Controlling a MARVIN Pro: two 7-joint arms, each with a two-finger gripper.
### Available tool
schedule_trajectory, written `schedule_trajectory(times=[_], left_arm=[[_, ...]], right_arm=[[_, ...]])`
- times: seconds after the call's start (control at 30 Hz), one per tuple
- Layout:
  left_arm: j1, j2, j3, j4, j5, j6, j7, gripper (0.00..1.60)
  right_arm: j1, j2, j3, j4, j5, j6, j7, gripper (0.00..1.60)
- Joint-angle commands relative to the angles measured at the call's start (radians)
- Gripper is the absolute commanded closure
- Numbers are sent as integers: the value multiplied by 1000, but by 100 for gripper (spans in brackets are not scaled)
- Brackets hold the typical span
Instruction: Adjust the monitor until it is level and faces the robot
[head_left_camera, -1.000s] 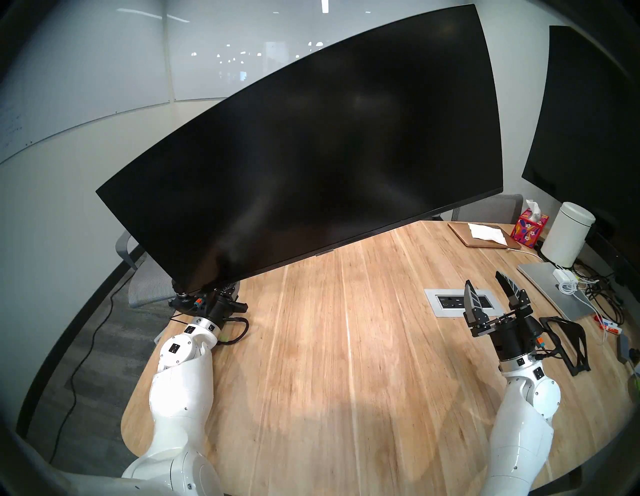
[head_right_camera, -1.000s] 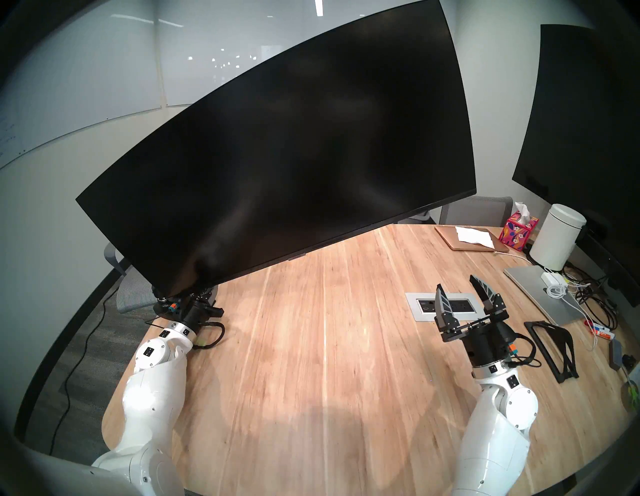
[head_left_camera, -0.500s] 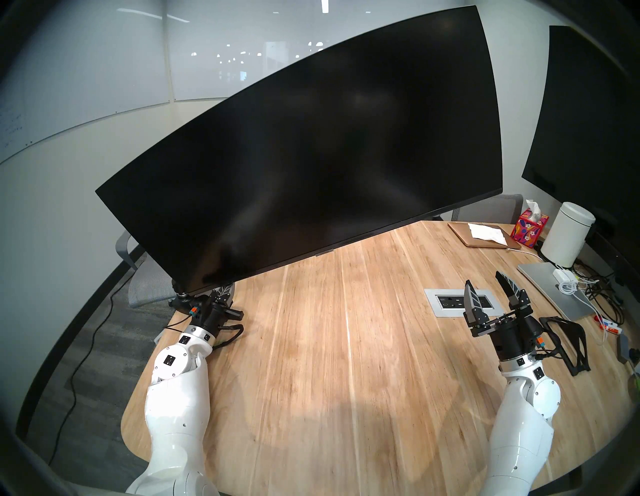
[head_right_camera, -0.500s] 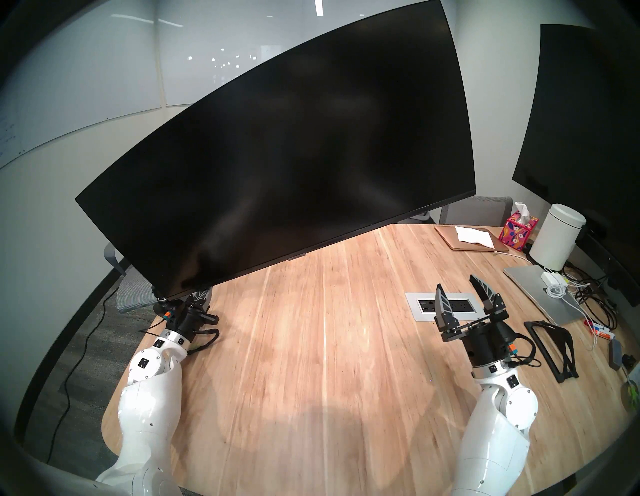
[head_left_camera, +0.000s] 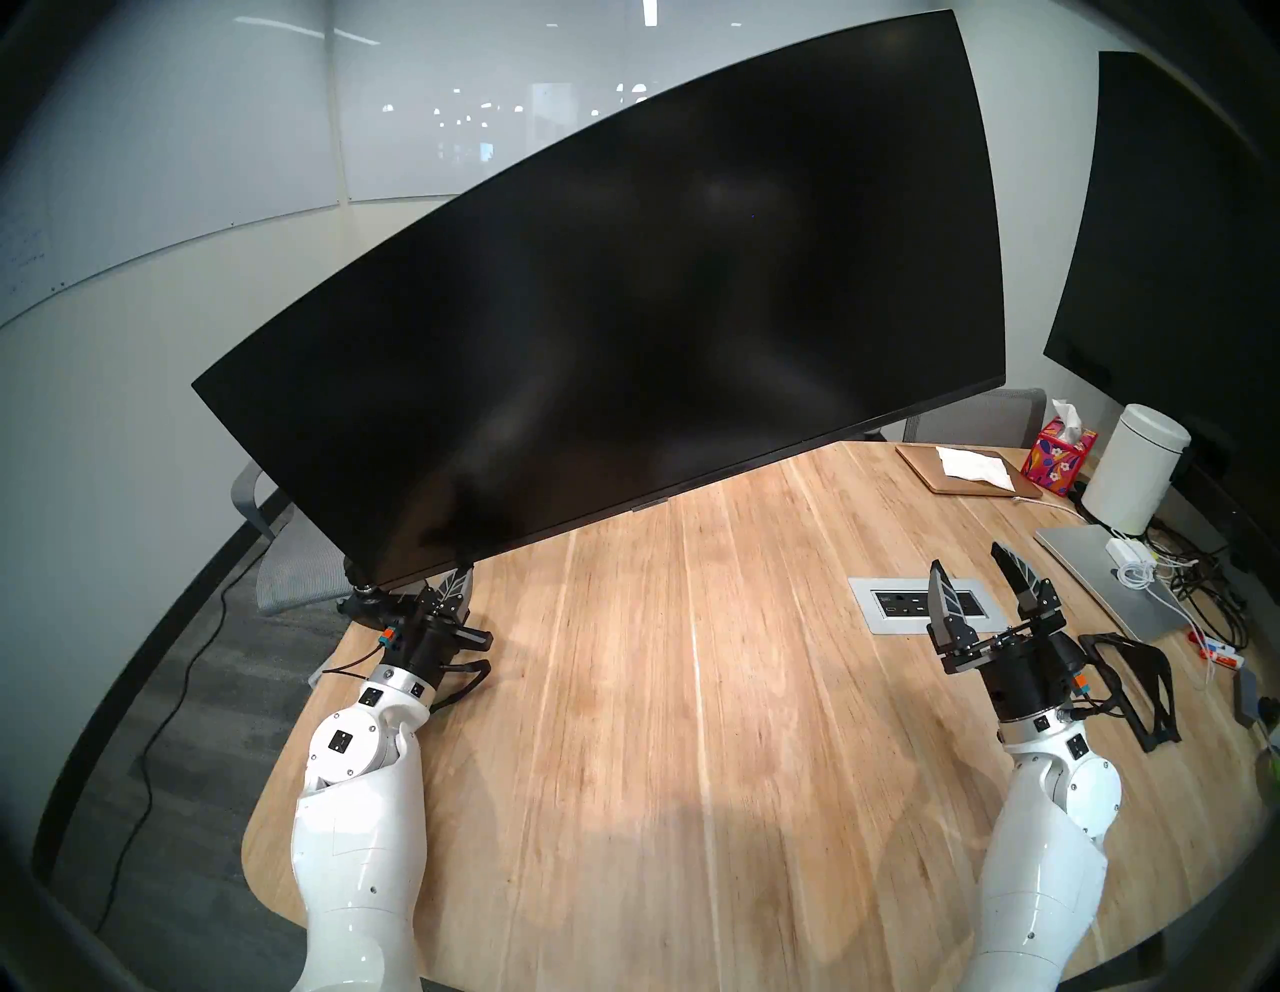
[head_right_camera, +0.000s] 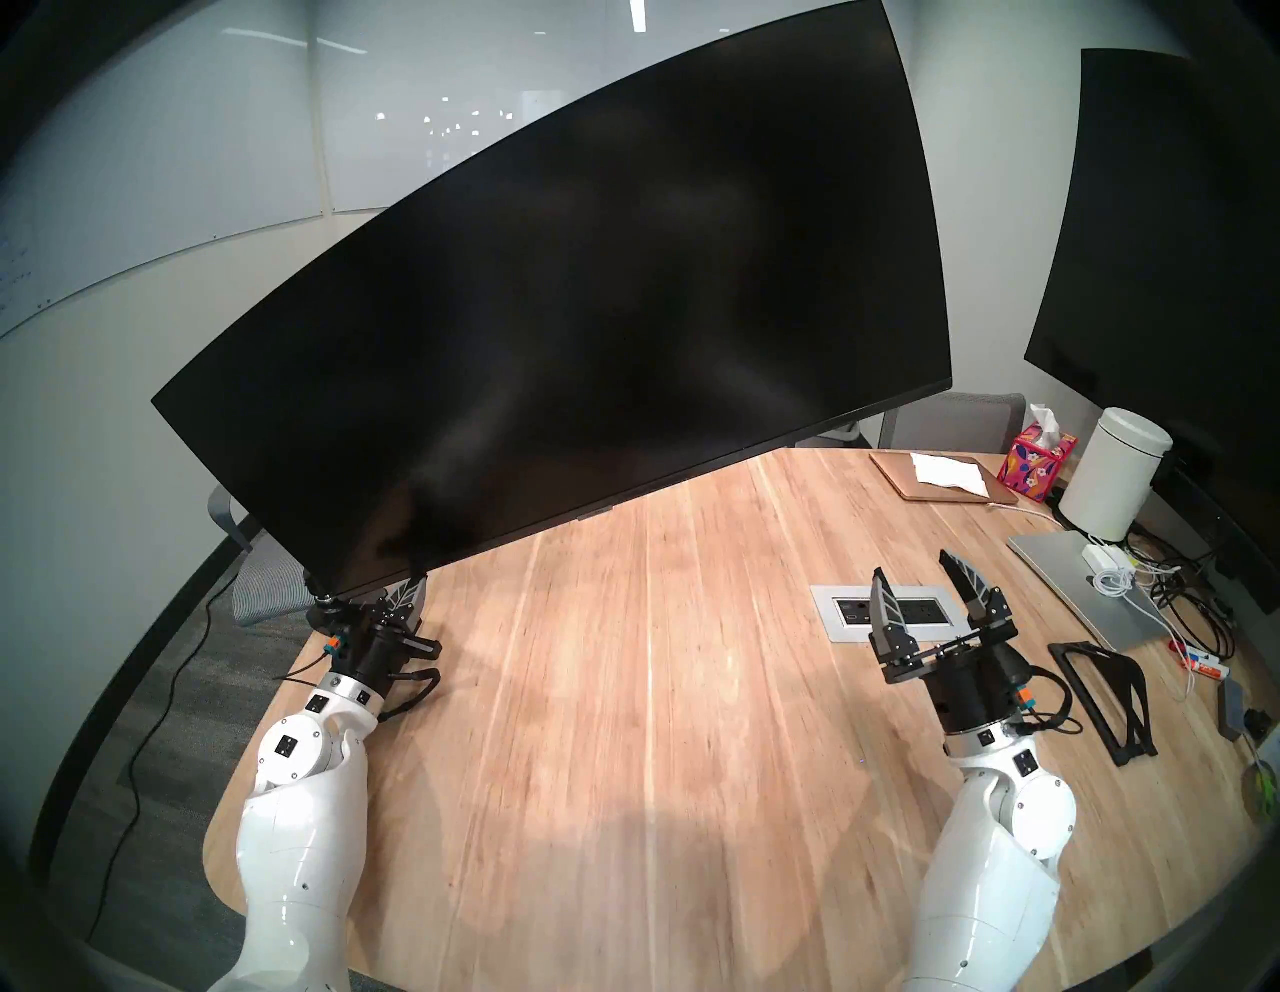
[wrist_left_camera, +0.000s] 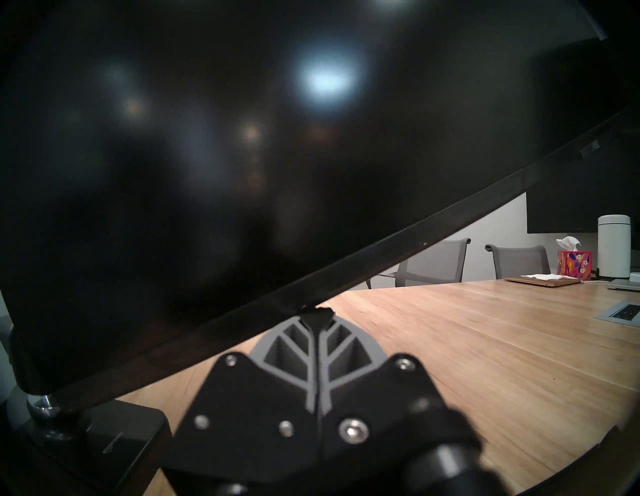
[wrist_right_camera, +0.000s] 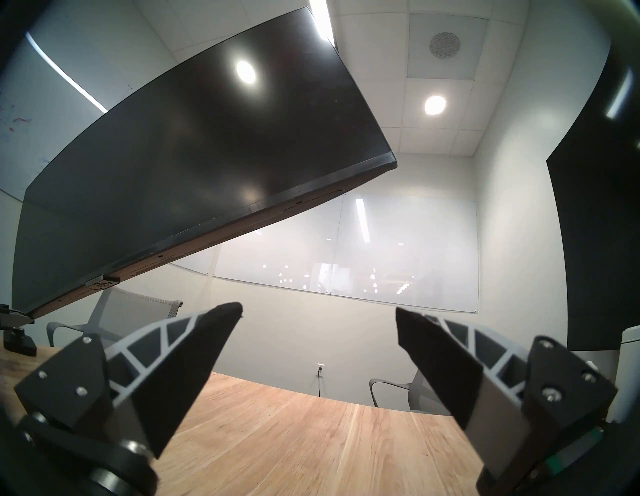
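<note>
The monitor (head_left_camera: 609, 305) is far from level: its left end hangs low, almost down at the clamp base (head_left_camera: 363, 604) on the wooden table (head_left_camera: 692, 727), while its right end rides high toward the ceiling, so the bottom bezel runs as a steep diagonal. Judging by that slope, the levelling is hardly begun, and whether the screen squarely faces the robot cannot be settled until the roll is taken out; nearly all of the work appears to be left. The left gripper (wrist_left_camera: 317, 313) has its two grey ribbed fingers pressed together with nothing between them, and the monitor's lower edge lies directly above and just ahead of those closed tips; in the left wrist view the tips sit right at the underside of the bezel, though whether they actually touch it cannot be told. From there the screen climbs away up and to the right of the jaws, and its low corner and the mount's post lie off to their left. The right gripper (head_left_camera: 973, 582) is spread wide and empty, held above the table, with the monitor's raised right end (wrist_right_camera: 346, 138) well above and to the left of its fingers (wrist_right_camera: 194, 350), well apart from them.
</note>
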Motion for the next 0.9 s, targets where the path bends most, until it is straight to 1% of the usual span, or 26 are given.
schedule_trajectory(times=[0.0,0.03,0.1,0.17,0.23,0.27,0.33,0.37,0.53,0.73,0.87], left_arm=[[-37,-10,29,-132,-28,66,41,160],[-56,-14,23,-111,-25,64,43,160],[-58,-16,27,-127,-18,94,56,160],[-61,-17,27,-129,-15,101,59,160],[-60,-17,32,-150,-10,131,71,160],[-66,-20,29,-145,-8,134,73,160],[-67,-21,33,-160,-4,170,97,160],[-68,-21,33,-161,-1,176,103,160],[-68,-26,35,-168,18,184,132,160],[-75,-25,33,-171,31,170,155,160],[-100,-7,34,-164,40,169,161,160]], right_arm=[[4,0,-1,-16,7,0,2,0],[4,0,-1,-16,7,0,2,0],[4,0,-1,-16,7,0,2,0],[5,0,-1,-16,7,0,2,0],[5,0,-1,-16,7,0,2,0],[5,0,-1,-16,7,0,2,0],[4,0,-1,-16,7,0,2,0],[4,0,-1,-16,7,0,2,0],[4,0,-1,-17,7,0,2,0],[5,0,-1,-16,7,0,2,0],[5,0,-1,-15,6,-1,2,0]])
